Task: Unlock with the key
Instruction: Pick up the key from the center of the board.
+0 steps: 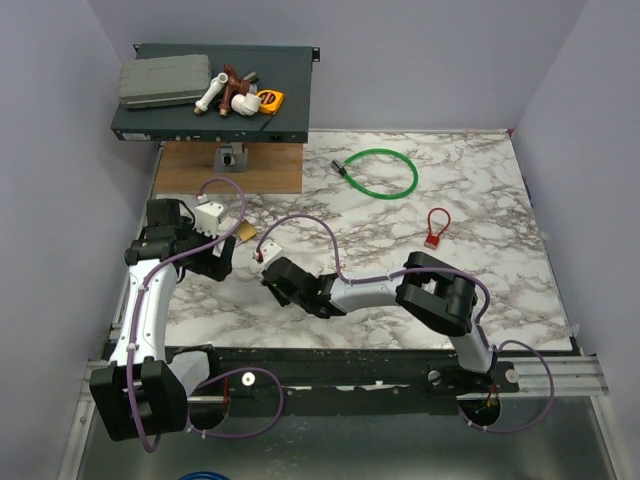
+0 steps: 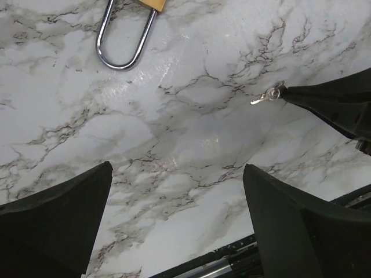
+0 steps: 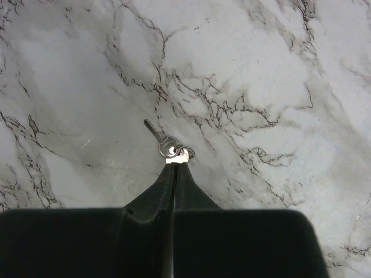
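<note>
Key (image 3: 168, 147) is pinched by its head end at the very tip of the right gripper (image 3: 175, 165). The fingers are pressed together on it, the blade sticks out forward and the small ring sits right at the fingertips. It's low over the marble table (image 1: 480, 290), left of centre; can't tell if the blade tip touches the surface. Left wrist view shows the same key (image 2: 268, 95) poking out of the right gripper's tip, blade pointing toward the padlock side.

Padlock (image 2: 152, 4) lies flat on the table with its shackle closed. It's apart from the key and only partly in frame.

Left gripper (image 2: 177, 168) hangs over the table near the padlock, fingers spread wide, holding nothing.

Further back there's a green cable (image 1: 383, 172) loop, a red loop (image 1: 437, 228), a wooden board (image 1: 230, 167) and a black box (image 1: 215, 95) with odd parts on top.
</note>
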Robot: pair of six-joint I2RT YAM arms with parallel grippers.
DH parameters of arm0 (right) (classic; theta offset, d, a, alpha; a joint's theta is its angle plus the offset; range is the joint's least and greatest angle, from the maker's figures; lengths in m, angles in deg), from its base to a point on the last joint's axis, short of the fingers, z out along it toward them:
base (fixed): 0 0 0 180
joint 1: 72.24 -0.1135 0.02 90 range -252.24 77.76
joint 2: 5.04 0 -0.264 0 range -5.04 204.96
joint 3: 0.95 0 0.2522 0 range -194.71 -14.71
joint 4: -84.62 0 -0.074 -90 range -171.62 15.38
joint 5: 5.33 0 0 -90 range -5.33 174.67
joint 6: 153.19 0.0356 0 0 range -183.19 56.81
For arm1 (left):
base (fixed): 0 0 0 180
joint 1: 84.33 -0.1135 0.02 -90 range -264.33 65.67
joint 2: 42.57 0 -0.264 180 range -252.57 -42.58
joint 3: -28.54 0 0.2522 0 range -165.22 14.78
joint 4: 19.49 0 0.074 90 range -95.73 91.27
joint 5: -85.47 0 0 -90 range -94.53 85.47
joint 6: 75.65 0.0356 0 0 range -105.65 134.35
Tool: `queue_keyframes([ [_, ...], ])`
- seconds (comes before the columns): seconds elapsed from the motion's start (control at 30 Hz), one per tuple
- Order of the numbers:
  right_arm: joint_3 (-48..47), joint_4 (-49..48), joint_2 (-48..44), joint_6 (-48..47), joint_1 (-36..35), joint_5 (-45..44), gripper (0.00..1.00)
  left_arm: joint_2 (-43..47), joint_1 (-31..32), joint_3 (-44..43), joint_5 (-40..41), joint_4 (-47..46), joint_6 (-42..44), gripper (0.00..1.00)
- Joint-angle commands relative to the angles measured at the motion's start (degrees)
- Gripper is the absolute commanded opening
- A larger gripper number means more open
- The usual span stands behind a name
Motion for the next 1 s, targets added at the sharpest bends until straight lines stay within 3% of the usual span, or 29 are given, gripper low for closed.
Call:
queue_keyframes([
  [0.0,4.2,1.0,-2.0,1.8,-0.6,-0.7,0.01,-0.2,1.0,-1.5,-4.2,2.9,3.8,0.93],
  [0.33,11.7,-0.8,-11.8,5.4,-0.6,3.6,0.01,1.9,13.1,1.7,-8.7,2.5,13.8,0.92],
  [0.63,18.3,0.0,-21.3,9.9,-0.6,6.3,0.01,4.3,16.8,6.4,-16.6,1.4,27.7,0.95],
  [0.8,17.9,2.8,-25.2,12.1,-0.6,6.3,0.01,12.1,18.3,12.2,-22.0,-5.3,27.9,0.93],
  [0.97,14.2,8.4,-28.0,12.1,-0.6,5.7,0.00,20.5,18.6,13.5,-22.5,-2.0,30.2,0.96],
])
